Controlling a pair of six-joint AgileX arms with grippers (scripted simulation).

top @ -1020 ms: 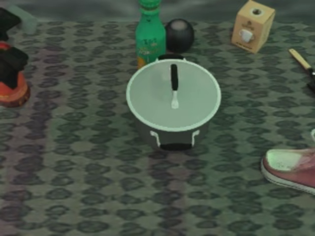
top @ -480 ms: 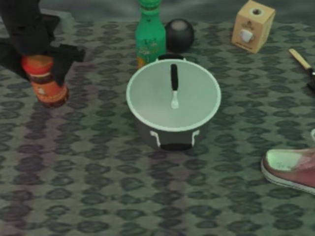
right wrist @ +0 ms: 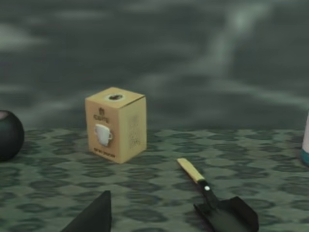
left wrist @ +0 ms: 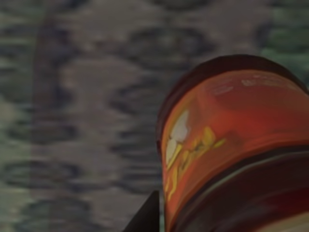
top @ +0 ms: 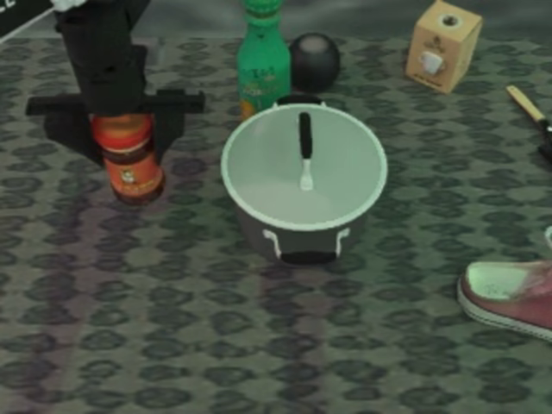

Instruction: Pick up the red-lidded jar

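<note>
Gripping red-lidded jar, left gripper, label unreadable

Left arm: matte black throughout, blocky, squared link rising to the top edge of the top view. A black panel with a fragment of white lettering sits at its upper end, too cut off to read. Left gripper: black, with a long flat crossbar running side to side and two thick black fingers dropping from it. No cables or screws can be made out. Right wrist view: only a black pointed finger tip shows.
</note>
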